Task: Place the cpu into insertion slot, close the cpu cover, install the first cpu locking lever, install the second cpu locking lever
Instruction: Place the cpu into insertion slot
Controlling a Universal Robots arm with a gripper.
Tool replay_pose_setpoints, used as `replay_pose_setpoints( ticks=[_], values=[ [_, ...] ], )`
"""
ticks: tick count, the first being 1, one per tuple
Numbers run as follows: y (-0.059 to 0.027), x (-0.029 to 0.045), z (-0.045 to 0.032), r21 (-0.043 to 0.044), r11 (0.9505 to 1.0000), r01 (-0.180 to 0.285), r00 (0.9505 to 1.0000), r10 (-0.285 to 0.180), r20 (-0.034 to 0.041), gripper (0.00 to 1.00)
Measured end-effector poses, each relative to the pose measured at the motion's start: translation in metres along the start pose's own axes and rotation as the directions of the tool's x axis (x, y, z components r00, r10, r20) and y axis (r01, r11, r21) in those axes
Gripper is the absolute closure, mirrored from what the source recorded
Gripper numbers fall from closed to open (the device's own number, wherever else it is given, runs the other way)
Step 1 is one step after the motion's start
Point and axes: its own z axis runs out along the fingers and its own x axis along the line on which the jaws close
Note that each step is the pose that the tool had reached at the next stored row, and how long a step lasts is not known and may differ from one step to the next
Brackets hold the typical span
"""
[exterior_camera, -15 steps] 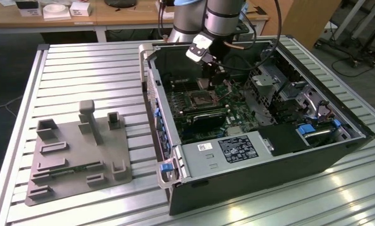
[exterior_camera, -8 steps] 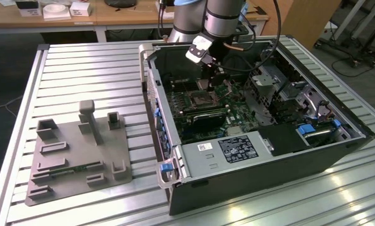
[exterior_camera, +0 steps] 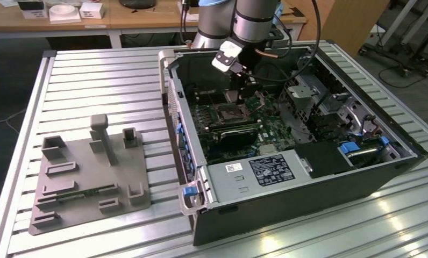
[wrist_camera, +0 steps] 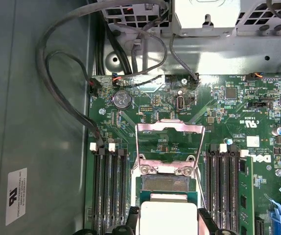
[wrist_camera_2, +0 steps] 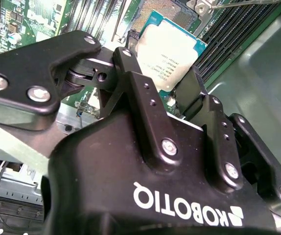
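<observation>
Your gripper (wrist_camera_2: 162, 73) is clamped on the cpu (wrist_camera_2: 170, 46), one finger on each of two opposite edges, down inside the computer case (exterior_camera: 307, 188). In the first wrist view the cpu (wrist_camera: 167, 210) hangs over the near part of the insertion slot (wrist_camera: 167, 183), and the slot's far strip lies bare, so you can judge the chip not yet seated. I cannot tell whether it touches the socket. Being square, the chip has no real long axis. Its metal face is turned up toward the wrist and its edges run roughly square with the slot's rim. Beyond the slot the cpu cover (wrist_camera: 170, 127) stands swung open on its hinge, so closing it and both levers are left to do
</observation>
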Motion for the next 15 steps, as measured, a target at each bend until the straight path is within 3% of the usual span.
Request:
replay_pose_setpoints(
  ticks=[3, 15],
  values=[
    [-0.0001, 0.0000, 0.0025, 0.0009, 1.0000, 0.000, 1.0000, 0.000, -0.0002, 0.46],
    [-0.0008, 0.0007, 0.0241, 0.0092, 1.0000, 0.003, 1.0000, -0.003, -0.0001, 0.46]
  ],
)
